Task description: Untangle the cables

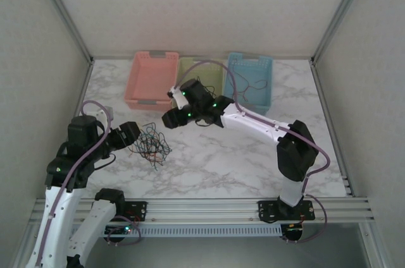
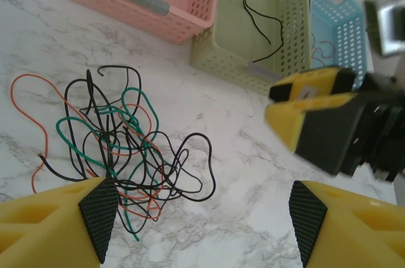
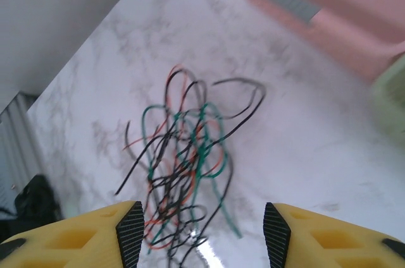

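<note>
The tangle of thin black, green and orange-red cables (image 1: pixel 150 146) (image 2: pixel 126 148) (image 3: pixel 186 167) lies flat on the white marble table (image 2: pixel 253 173), in its left half and well apart from the far edge. The wires are hair-thin and limp. They cross each other in many loops, dense in the middle, with some loose ends and one wide orange loop standing out at the side.

I judge that most of the work is left, because many wires are knotted together here. A part seems done: a single black cable (image 2: pixel 262 18) lies alone in the pale green perforated plastic basket (image 2: pixel 228 59), and some thin orange-red wires seem to lie in the light blue perforated basket (image 1: pixel 250 57). Both stand beside a pink perforated basket (image 2: pixel 177 18) in a row along the far edge.

The left gripper (image 1: pixel 130 135) (image 2: pixel 202 217) is just beside the tangle, with its fingers wide apart and holding nothing. The right gripper (image 1: pixel 169 119) (image 3: pixel 202 233) hovers between the tangle and the baskets, its fingers also apart with nothing between them.
</note>
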Robot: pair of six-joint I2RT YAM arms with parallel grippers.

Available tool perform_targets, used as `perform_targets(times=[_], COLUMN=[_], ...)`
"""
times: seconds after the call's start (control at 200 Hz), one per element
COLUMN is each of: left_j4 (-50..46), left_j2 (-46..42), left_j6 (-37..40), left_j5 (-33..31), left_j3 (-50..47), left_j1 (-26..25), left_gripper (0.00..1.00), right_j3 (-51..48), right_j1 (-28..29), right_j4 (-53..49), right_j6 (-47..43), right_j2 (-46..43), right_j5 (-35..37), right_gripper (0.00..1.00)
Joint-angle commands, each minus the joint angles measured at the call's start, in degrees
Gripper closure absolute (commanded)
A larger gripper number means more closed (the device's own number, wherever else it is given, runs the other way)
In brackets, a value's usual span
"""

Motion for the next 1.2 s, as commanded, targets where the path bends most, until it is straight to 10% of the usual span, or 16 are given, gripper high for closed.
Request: perform_targets(times=[0.0, 0.421, 0.826, 1.196], left_j4=[-0.1, -0.1, -0.2, -0.1], left_j2=[-0.6, -0.5, -0.5, -0.1], left_j6=[0.1, 0.2, 0.1, 0.2], left_j5=[-0.8, -1.0, -1.1, -0.8], left_j3=[-0.7, -0.7, -0.7, -0.7], left_j1=[-0.2, -0.1, -0.1, -0.2], left_gripper=[0.26, 0.25, 0.25, 0.25], right_j3=[-2.2, -1.7, -1.7, -6.0], right_j1=[2.2, 6.2, 6.7, 6.7], right_j4=[3.8, 0.4, 0.5, 3.2], right_j6=[4.2, 3.7, 4.1, -3.2], right_j2=[1.4, 7.2, 7.8, -7.9], right_j5=[-2.9, 0.5, 0.0, 4.9], right_gripper=[0.44, 0.51, 0.90, 1.00])
